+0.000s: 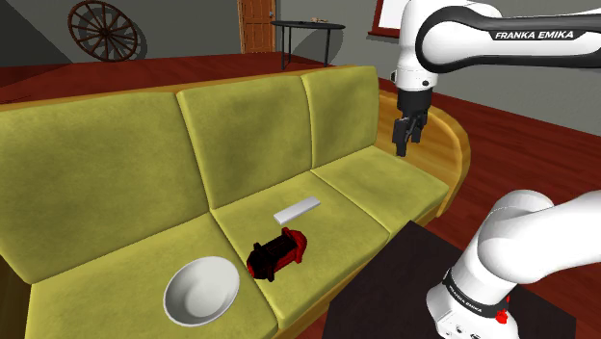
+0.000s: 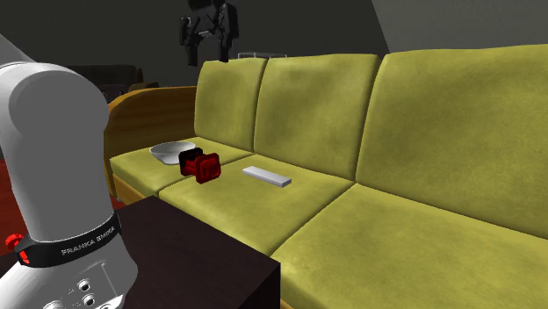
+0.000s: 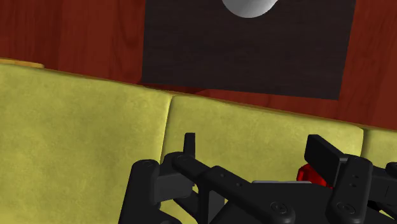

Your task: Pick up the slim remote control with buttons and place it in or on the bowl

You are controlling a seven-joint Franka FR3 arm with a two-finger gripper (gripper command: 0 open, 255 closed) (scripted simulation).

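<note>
The slim remote [image 1: 297,209] is a pale grey bar lying flat on the middle seat cushion of an olive-yellow sofa [image 1: 125,144]; it also lies there in the second exterior view [image 2: 267,176]. A white bowl [image 1: 201,290] [image 2: 172,151] sits on the seat toward the shoulder view's lower left. Between the two lies a red and black object [image 1: 276,254] [image 2: 202,166] [image 3: 310,173]. My black gripper [image 1: 405,137] [image 2: 208,53] [image 3: 257,153] hangs high above the seat at the shoulder view's right, well away from the remote. Its fingers [image 3: 189,145] stand apart, holding nothing.
My dark stand [image 1: 405,279] [image 3: 248,57] abuts the sofa's front edge. A wooden armrest [image 1: 460,154] curves around the sofa's end under the gripper. A black side table [image 1: 306,29], a wagon wheel [image 1: 101,29] and a door stand far behind on the red-brown floor.
</note>
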